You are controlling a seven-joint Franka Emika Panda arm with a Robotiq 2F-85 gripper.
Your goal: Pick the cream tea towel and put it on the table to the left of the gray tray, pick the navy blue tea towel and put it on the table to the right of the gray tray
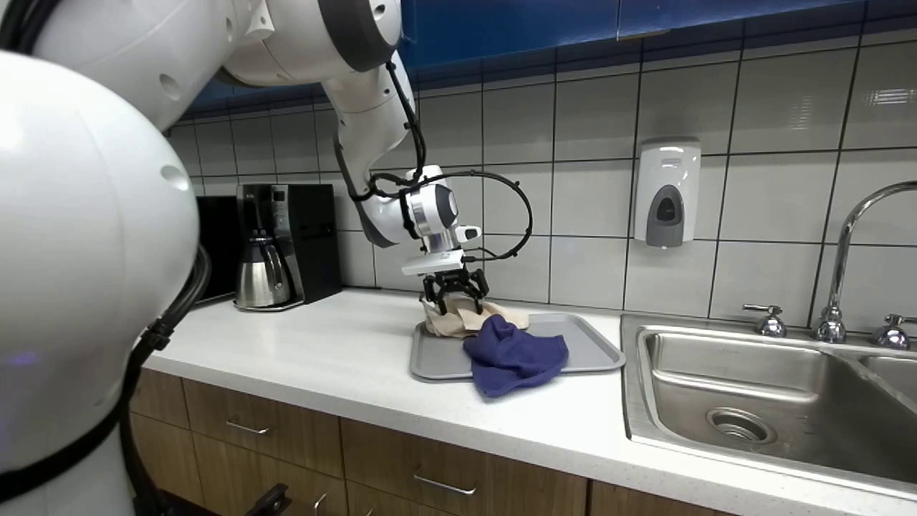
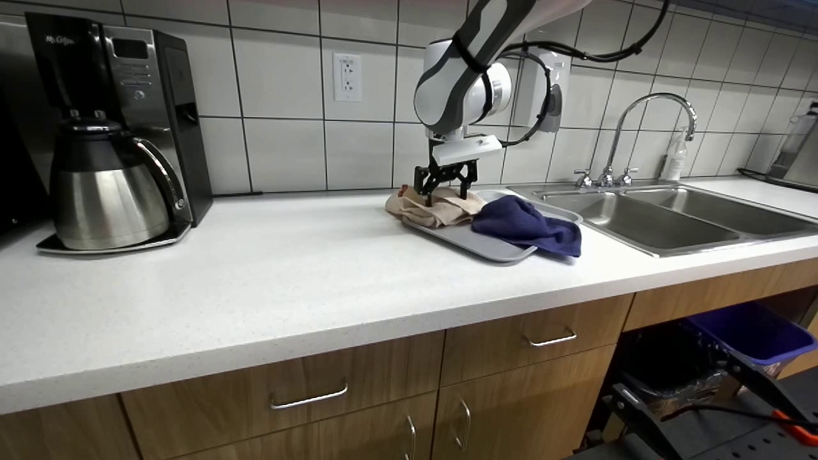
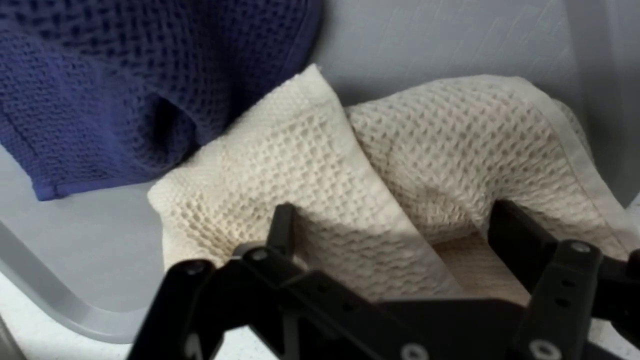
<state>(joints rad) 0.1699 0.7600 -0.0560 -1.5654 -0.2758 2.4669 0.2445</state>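
Honeycomb weave puckers the cream tea towel (image 3: 285,170), which we see heaped on one end of the flat gray tray (image 1: 584,344), the gripper (image 2: 446,195) spread wide over it. Beside it, the rumpled navy blue tea towel (image 1: 512,356) drapes past the tray's edge.

The wall (image 1: 591,197) is pale tile, dark-jointed; blue cupboards (image 1: 523,23) hang above it.

The long white bench (image 2: 268,275) has a smooth, speckled top. On it the gray tray (image 1: 440,362) lies flat, just beside the inset steel sink (image 1: 635,383); a coffee maker (image 2: 182,128) stands well apart from both. The navy blue tea towel (image 1: 512,357) overhangs the tray; whether it touches the bench is unclear.
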